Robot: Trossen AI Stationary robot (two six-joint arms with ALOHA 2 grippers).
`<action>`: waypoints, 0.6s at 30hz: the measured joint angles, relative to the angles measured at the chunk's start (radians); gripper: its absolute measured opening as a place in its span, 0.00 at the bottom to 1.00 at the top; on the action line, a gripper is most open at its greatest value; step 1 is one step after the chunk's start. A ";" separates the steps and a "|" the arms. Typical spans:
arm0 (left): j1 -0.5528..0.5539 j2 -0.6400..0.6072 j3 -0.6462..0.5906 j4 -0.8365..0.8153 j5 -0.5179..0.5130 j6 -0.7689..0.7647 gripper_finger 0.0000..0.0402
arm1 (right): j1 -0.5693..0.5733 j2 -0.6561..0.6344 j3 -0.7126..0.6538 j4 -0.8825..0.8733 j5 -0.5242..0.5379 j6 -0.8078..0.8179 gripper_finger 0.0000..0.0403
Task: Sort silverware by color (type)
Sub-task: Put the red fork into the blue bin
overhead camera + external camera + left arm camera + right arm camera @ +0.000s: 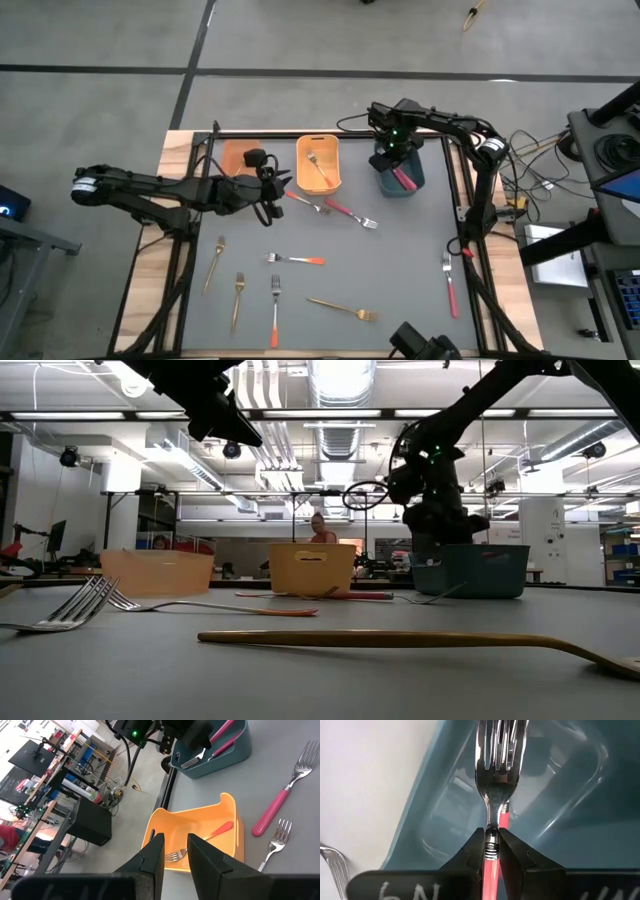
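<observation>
A slim fork with glossy steel tines and a smooth red-pink handle (491, 820) is pinched at its ribbed neck by the right gripper (491, 851), tines hanging inside the translucent blue-grey bin (560, 825) at the table's far side. A second pink-handled fork (220, 747) leans in that bin. The left gripper (175, 852), its fingers slightly apart and empty, hovers beside the rounded orange plastic bin (227, 810), which holds an orange-handled fork (200, 840). All-gold forks (342, 308) lie scattered on the matte grey mat (400, 270).
</observation>
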 joint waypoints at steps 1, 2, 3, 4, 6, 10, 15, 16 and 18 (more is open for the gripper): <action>0.000 0.000 0.000 0.000 0.000 0.000 0.16 | 0.000 0.000 -0.002 0.005 0.000 0.000 0.06; 0.000 0.000 0.000 0.000 0.000 0.000 0.16 | 0.000 0.000 -0.002 0.010 0.000 0.000 0.06; 0.000 0.000 0.000 0.000 0.000 0.000 0.16 | 0.000 0.000 -0.002 0.016 0.000 0.001 0.06; 0.000 0.000 0.000 0.000 0.000 0.000 0.16 | 0.000 0.000 -0.002 0.021 0.000 0.001 0.06; 0.000 0.000 0.000 0.000 0.000 0.000 0.16 | 0.000 0.000 -0.002 0.025 0.001 0.001 0.06; 0.000 0.000 0.000 0.000 0.000 0.000 0.16 | 0.000 0.000 -0.002 0.039 0.002 0.002 0.06; 0.000 0.000 0.000 0.000 0.000 0.000 0.16 | 0.000 0.000 -0.006 0.043 0.004 0.002 0.06; 0.000 0.000 0.000 0.000 0.000 0.000 0.16 | 0.000 0.000 -0.008 0.044 0.004 0.002 0.06; 0.000 0.000 0.000 0.000 0.000 0.000 0.16 | 0.000 0.000 -0.015 0.045 0.013 0.003 0.06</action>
